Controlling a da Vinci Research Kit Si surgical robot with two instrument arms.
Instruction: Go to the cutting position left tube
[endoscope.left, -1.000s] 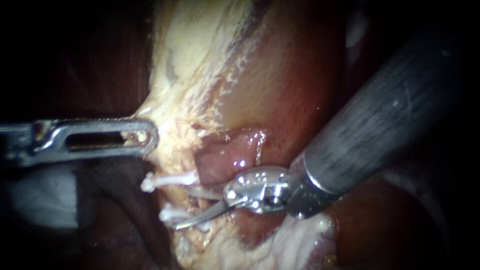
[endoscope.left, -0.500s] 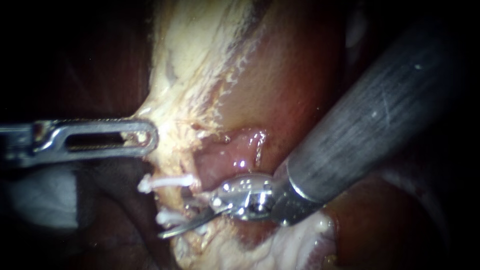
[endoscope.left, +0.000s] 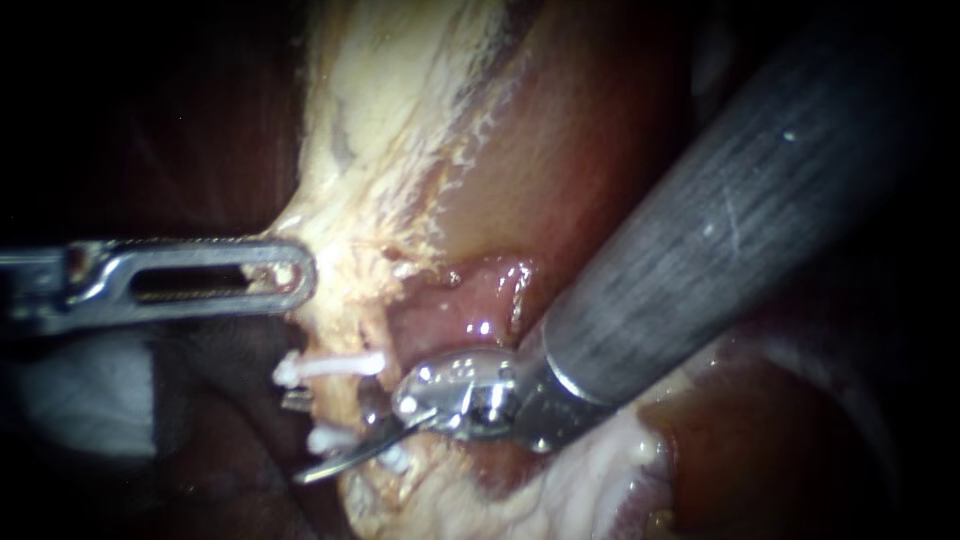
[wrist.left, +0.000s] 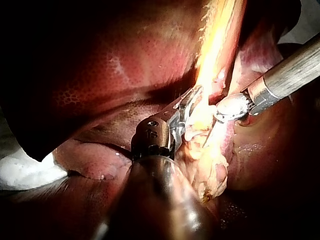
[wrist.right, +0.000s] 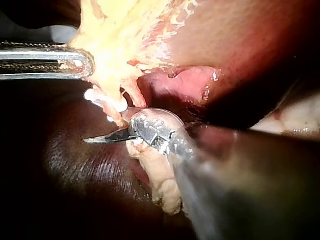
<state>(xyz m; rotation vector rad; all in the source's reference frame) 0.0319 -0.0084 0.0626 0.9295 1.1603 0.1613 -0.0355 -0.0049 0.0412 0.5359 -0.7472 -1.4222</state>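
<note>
My right instrument (endoscope.left: 298, 440) comes in from the upper right with thin curved blades, and a gap shows between them. The lower blade (endoscope.left: 335, 462) crosses in front of the lower white clip (endoscope.left: 328, 438); the upper blade's tip shows just below the upper white clip (endoscope.left: 330, 365). The left tube between the clips shows as a tan band between the open blades. My left instrument (endoscope.left: 292, 275) holds the edge of the yellowish tissue with its slotted jaws shut on it. In the right wrist view one blade (wrist.right: 106, 137) shows below a clip (wrist.right: 107, 100).
The pale gallbladder (endoscope.left: 420, 110) stretches upward, with reddish liver (endoscope.left: 580, 160) to its right and dark liver (endoscope.left: 220, 470) at the lower left. A pink fold (endoscope.left: 470, 300) lies just above my right instrument's wrist. White gauze (wrist.left: 25, 170) shows beside my left instrument's shaft.
My right instrument has slid to the left, carrying its open blades further across the clipped tissue. My left instrument has stayed put.
</note>
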